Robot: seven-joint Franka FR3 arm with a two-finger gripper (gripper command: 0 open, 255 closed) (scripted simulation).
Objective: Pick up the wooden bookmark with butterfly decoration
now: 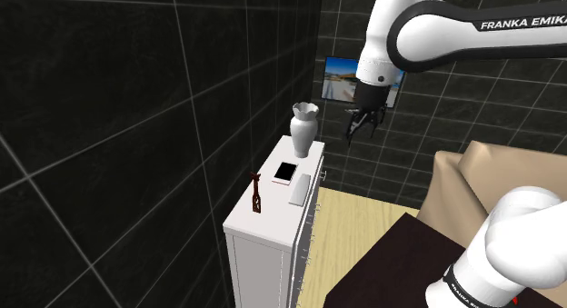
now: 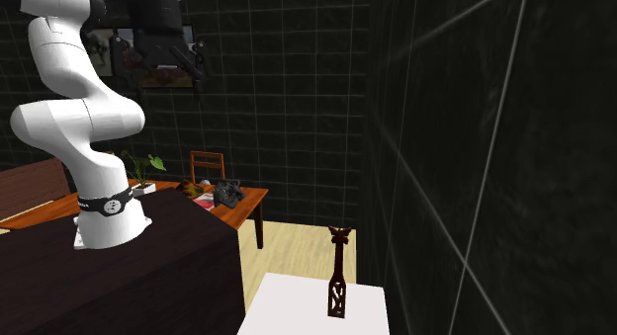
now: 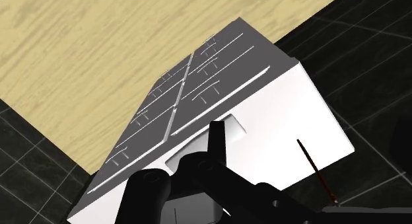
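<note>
Two walls of large glossy black tiles [image 1: 136, 97] with pale grout lines meet behind everything, above a floor of pale wood-grain planks [image 1: 363, 224]. One smooth white arm [image 1: 436, 24] with dark joints carries black lettering that reads "FRANKA EMIK" before it runs off the shoulder view's right edge. Below it stands a white chest of drawers [image 1: 277, 204], boxy, its front lined with thin metal handles. On its flat top are a white vase [image 1: 304, 129] with a flared wavy rim, a flat dark rectangle with a white border [image 1: 286, 173] and a thin grey slab [image 1: 299, 188]. The black tool [image 1: 362, 126] hangs in the air beside and above the vase end of the chest, holding nothing; whether it is open or closed cannot be told. The bookmark [image 2: 337, 274] is a slender dark brown wooden strip standing upright, wider and pierced at its foot, with a small winged shape at its tip. It stands on the chest top at the end opposite the vase, near the wall, well apart from the tool, down and to the shoulder view's left of it.
</note>
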